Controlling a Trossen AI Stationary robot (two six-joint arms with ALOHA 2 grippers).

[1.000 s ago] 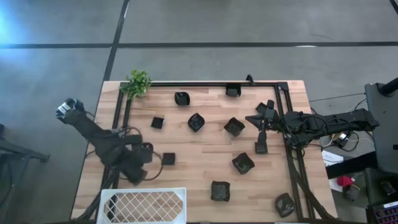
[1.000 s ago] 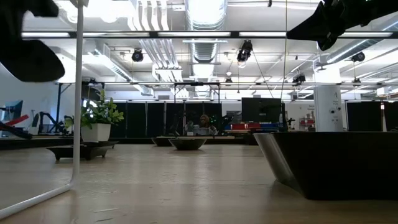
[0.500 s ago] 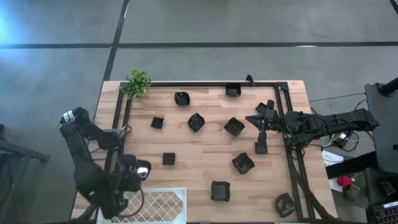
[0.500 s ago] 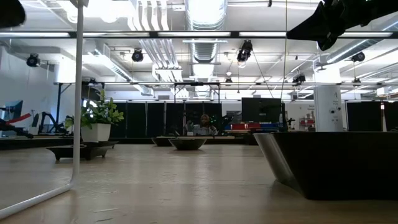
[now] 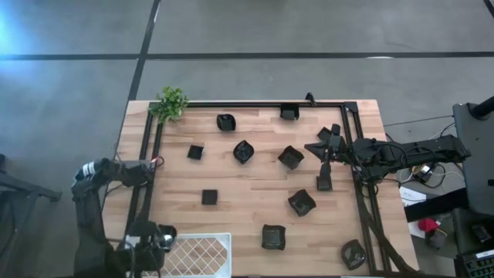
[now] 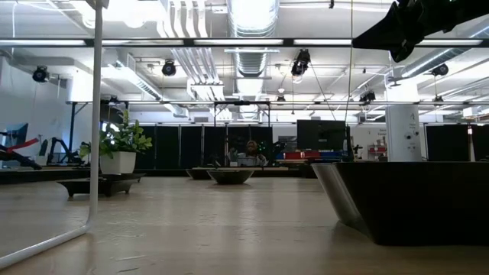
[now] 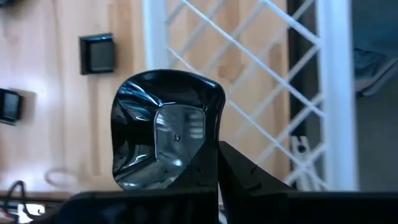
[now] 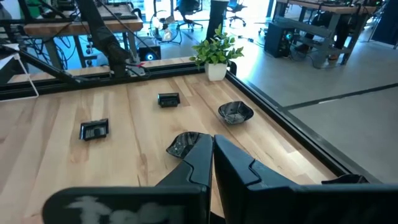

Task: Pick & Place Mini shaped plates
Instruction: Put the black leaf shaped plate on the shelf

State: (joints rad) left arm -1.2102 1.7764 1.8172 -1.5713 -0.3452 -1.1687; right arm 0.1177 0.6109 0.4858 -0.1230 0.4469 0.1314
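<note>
**One plate at the basket, many left**

From above, the left gripper (image 5: 154, 238) hangs at the white wire basket (image 5: 202, 253); ten-odd mini shaped plates (image 5: 291, 157) dot the table. Left wrist: fingers clamped on a glossy plate (image 7: 163, 134) over the mesh. Right gripper (image 5: 324, 148) waits, pinched together, empty.

Overhead straight down, low level across table (image 6: 229, 229) (shared), wrists close.

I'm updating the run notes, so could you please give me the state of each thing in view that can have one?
left gripper: shut on a mini plate, over the white basket
right gripper: shut, empty, above the table's right side
white basket: upright; contents cannot be told
other mini plates: lying on the table
plant: upright
</note>
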